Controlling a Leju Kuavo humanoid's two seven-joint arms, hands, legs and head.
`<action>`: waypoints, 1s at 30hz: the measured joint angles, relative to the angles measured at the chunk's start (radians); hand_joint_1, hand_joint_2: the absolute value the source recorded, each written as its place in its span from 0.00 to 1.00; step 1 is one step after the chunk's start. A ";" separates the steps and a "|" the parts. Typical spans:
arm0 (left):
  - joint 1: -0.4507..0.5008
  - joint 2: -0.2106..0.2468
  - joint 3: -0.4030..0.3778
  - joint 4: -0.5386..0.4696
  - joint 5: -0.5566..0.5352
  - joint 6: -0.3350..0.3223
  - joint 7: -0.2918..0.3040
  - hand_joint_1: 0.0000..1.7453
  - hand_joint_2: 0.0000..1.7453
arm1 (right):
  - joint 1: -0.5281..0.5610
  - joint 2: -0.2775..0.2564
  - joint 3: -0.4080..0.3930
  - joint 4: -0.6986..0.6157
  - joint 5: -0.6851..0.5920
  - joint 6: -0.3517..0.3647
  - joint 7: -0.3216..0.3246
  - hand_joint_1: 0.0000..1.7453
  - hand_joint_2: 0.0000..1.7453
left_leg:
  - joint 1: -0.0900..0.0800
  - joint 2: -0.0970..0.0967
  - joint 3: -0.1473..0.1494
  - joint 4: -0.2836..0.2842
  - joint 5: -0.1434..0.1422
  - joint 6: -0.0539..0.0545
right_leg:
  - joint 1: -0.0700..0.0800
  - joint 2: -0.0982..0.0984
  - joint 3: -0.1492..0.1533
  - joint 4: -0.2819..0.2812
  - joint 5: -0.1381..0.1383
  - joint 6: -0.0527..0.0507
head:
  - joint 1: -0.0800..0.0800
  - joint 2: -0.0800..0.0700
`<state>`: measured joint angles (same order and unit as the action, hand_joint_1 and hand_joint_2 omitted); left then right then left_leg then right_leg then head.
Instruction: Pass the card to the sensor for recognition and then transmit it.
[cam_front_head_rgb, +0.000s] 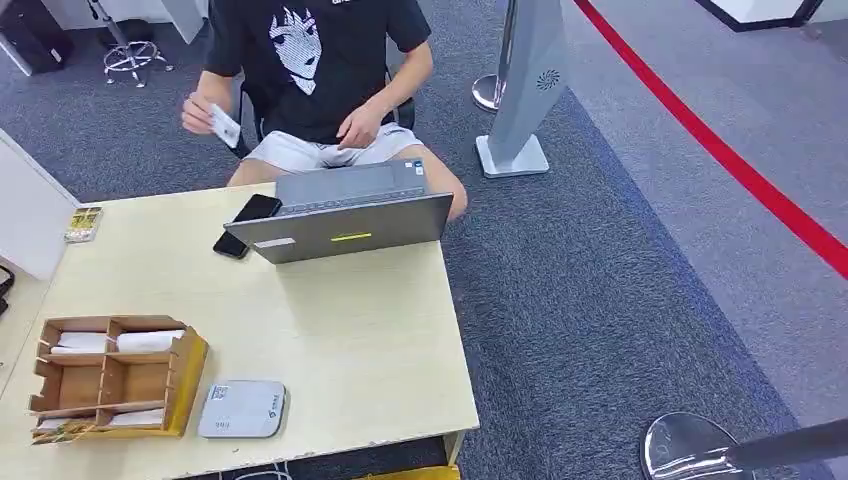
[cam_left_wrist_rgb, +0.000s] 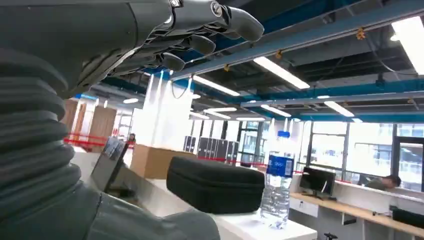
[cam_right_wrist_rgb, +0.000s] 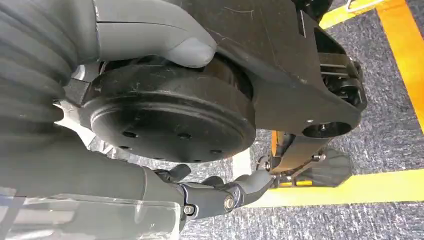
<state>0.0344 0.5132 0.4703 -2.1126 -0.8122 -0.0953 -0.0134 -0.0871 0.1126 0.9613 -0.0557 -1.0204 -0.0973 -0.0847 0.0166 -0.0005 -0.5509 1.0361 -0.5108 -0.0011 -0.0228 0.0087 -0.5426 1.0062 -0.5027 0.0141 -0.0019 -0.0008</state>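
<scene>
- You see the card (cam_front_head_rgb: 225, 125) across the table (cam_front_head_rgb: 330, 330), white, held up in the hand (cam_front_head_rgb: 200, 113) of a person seated behind the laptop (cam_front_head_rgb: 345, 215); no print on it is readable.
- You find the sensor (cam_front_head_rgb: 242, 409), a flat grey pad with rounded corners, near the table's front edge just beside the wooden organizer (cam_front_head_rgb: 115, 378). It carries a small logo and a label, too small to read.
- The organizer holds white cards or papers in several compartments.
- One dark phone lies beside the laptop, touching its left corner. The laptop's lid shows a small yellow-green mark.
- Your left hand (cam_left_wrist_rgb: 195, 35) is raised toward a ceiling, fingers gently curled, slightly apart, holding nothing.
- Behind it a water bottle (cam_left_wrist_rgb: 276, 192) with a blue label stands beside a black case (cam_left_wrist_rgb: 215, 184); the label's writing is unreadable.
- Your right hand (cam_right_wrist_rgb: 220, 192) hangs above the carpet, fingers curled loosely with nothing in them.
</scene>
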 joint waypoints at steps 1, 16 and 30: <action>-0.011 0.023 -0.020 0.012 -0.011 0.002 0.012 0.00 1.00 | 0.000 -0.001 0.002 -0.003 0.000 0.000 0.003 0.00 1.00 | 0.000 0.000 0.000 0.000 0.000 0.000 | 0.000 0.000 -0.001 0.000 0.000 0.000 | 0.000 0.000; -0.162 0.257 -0.349 0.184 -0.127 -0.015 0.131 0.00 1.00 | -0.001 -0.024 0.056 -0.041 0.004 0.001 0.043 0.00 1.00 | 0.001 0.001 0.000 0.000 0.001 -0.001 | 0.001 0.001 0.000 0.000 0.001 0.000 | 0.000 0.000; -0.212 0.310 -0.440 0.251 -0.088 -0.049 0.141 1.00 1.00 | -0.006 -0.027 0.069 -0.051 0.005 -0.001 0.064 0.00 1.00 | 0.002 0.001 0.000 0.000 0.001 -0.001 | 0.002 0.001 0.000 0.000 0.001 0.000 | 0.000 0.000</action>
<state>-0.1776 0.8232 0.0301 -1.8620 -0.9003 -0.1446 0.1274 -0.0928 0.0851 1.0304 -0.1064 -1.0155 -0.0984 -0.0210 0.0187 0.0005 -0.5511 1.0363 -0.5099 -0.0021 -0.0208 0.0100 -0.5425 1.0064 -0.5020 0.0138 -0.0015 -0.0008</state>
